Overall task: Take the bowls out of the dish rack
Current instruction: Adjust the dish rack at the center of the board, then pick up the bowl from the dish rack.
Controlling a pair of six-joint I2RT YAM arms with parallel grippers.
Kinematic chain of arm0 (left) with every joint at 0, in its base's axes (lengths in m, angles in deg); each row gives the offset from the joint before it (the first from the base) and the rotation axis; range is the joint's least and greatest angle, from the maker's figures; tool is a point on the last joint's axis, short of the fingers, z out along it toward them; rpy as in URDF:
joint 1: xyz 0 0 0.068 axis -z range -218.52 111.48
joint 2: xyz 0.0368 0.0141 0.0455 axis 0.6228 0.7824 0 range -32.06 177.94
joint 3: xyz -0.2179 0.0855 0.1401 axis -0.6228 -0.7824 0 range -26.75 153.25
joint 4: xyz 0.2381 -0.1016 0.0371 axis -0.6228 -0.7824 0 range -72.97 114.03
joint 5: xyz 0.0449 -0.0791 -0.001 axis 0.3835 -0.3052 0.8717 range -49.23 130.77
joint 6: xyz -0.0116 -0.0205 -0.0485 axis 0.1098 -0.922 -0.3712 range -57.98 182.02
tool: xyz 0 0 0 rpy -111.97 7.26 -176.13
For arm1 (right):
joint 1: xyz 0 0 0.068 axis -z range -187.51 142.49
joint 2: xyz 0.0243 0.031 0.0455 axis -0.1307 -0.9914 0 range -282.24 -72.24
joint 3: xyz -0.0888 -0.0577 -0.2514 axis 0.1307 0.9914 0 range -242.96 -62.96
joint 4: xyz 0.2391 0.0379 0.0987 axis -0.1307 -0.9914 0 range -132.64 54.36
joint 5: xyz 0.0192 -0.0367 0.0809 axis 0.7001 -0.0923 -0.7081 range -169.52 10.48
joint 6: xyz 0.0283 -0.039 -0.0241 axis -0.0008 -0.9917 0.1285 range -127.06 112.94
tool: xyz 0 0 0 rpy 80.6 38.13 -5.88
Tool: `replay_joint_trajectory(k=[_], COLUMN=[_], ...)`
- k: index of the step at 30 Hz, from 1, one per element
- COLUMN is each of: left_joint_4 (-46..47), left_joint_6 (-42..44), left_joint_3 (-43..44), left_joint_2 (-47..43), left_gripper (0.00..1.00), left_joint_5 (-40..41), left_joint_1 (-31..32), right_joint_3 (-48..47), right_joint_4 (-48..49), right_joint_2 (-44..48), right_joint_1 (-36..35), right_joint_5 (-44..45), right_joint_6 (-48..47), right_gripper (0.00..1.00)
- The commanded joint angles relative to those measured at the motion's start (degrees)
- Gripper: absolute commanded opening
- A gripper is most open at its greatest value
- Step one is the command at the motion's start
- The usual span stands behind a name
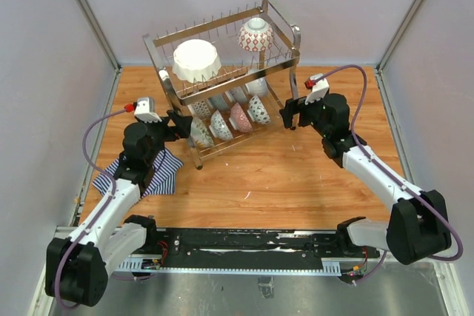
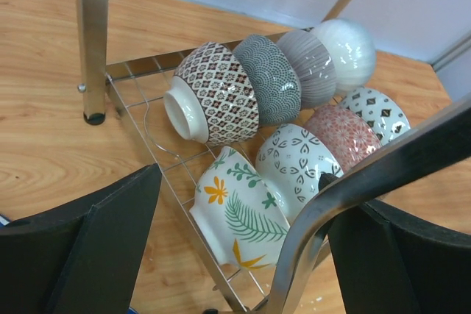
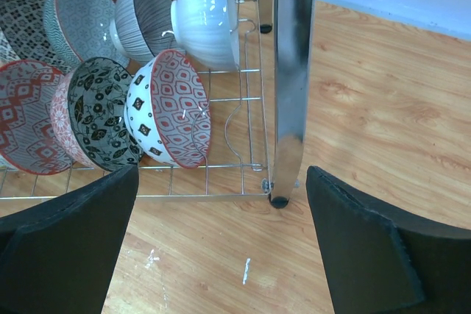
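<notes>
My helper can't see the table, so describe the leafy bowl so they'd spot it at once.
Find the dish rack, the big chrome frame. On its lower tier, in the row nearer the arms, the leafy bowl is at the left end. Only it has green fronds and orange flowers; its neighbours carry small repeating patterns.

Ten bowls, one dish rack, one striped cloth, two arms.

Bright, even light — soft shadows
</notes>
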Motion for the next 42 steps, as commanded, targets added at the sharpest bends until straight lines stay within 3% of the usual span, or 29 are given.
replay_joint_trajectory(k=[1,9,12,15,27,34,42], left_joint_4=[2.1,4.1,3.8,3.7,1.5,-1.3,-1.2], left_joint_6=[1.2,0.2,-1.2,-2.5,-10.1,-11.9,-11.1], left_joint_3=[2.2,5.7,6.4,5.4,-3.9,-4.7,-4.8], left_joint_2=[4.5,11.5,12.2,10.1,-6.0,-11.2,-12.8], left_gripper=[0.92,0.93,0.97,1.00,1.00,1.00,1.00], left_joint_5=[3.8,2.1,1.5,0.0,-7.7,-10.0,-11.4], left_joint_1=[-3.9,-6.5,-7.5,-7.5,-7.0,-6.3,-6.1], right_joint_3=[-0.7,0.0,1.5,1.9,6.9,2.1,-1.4], right_joint_4=[1.9,3.5,5.7,5.0,12.0,7.6,10.5], right_joint_2=[2.5,2.4,3.0,4.0,5.6,2.3,-7.1], right_joint_1=[1.8,1.8,1.8,1.8,1.2,-5.3,-6.1], right_joint_5=[-1.9,-5.6,-6.2,-6.8,-17.1,-11.1,-8.2], right_joint_6=[0.4,3.1,4.6,5.3,13.3,9.4,11.3], right_gripper=[0.97,0.93,0.94,0.99,1.00,0.95,0.85])
